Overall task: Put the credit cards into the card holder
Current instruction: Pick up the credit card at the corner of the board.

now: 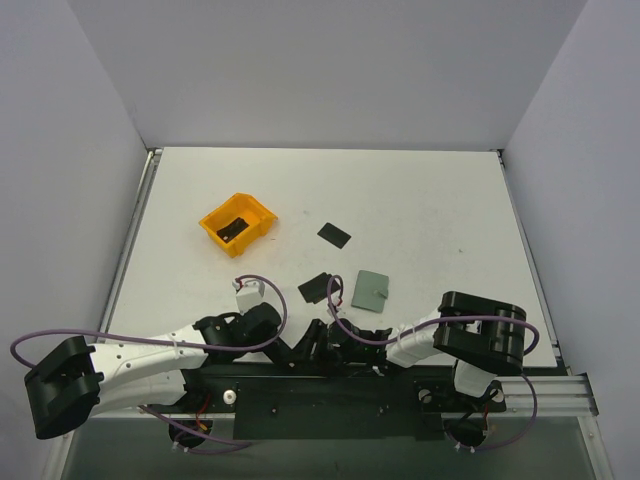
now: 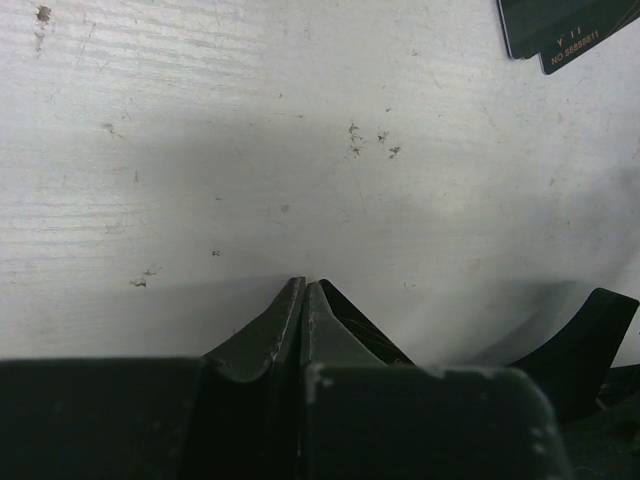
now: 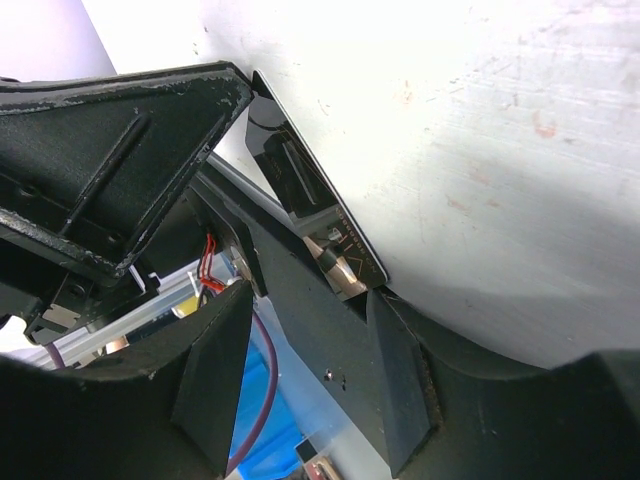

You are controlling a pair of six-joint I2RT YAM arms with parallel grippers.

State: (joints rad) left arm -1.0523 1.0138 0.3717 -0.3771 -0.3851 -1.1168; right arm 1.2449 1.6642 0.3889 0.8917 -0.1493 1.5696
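The sage-green card holder (image 1: pixel 371 291) lies shut and flat on the table. Two black credit cards (image 1: pixel 318 288) overlap just left of it and also show in the left wrist view (image 2: pixel 560 30). A third card (image 1: pixel 335 236) lies farther back. Another glossy black card (image 3: pixel 315 200) sits along the table's near edge, its end just ahead of one finger (image 3: pixel 400 380) of my right gripper (image 3: pixel 308 295), whose jaws stand open around nothing. My left gripper (image 2: pixel 303 287) is shut and empty, low over bare table. Both grippers (image 1: pixel 305 345) (image 1: pixel 338 342) meet at the near edge.
An orange bin (image 1: pixel 212 222) stands at the back left with a black card (image 1: pixel 232 228) inside. The left gripper's black finger (image 3: pixel 120 150) fills the upper left of the right wrist view. Below the table edge are the black mounting rail (image 1: pixel 330 400) and purple cables (image 3: pixel 262 390).
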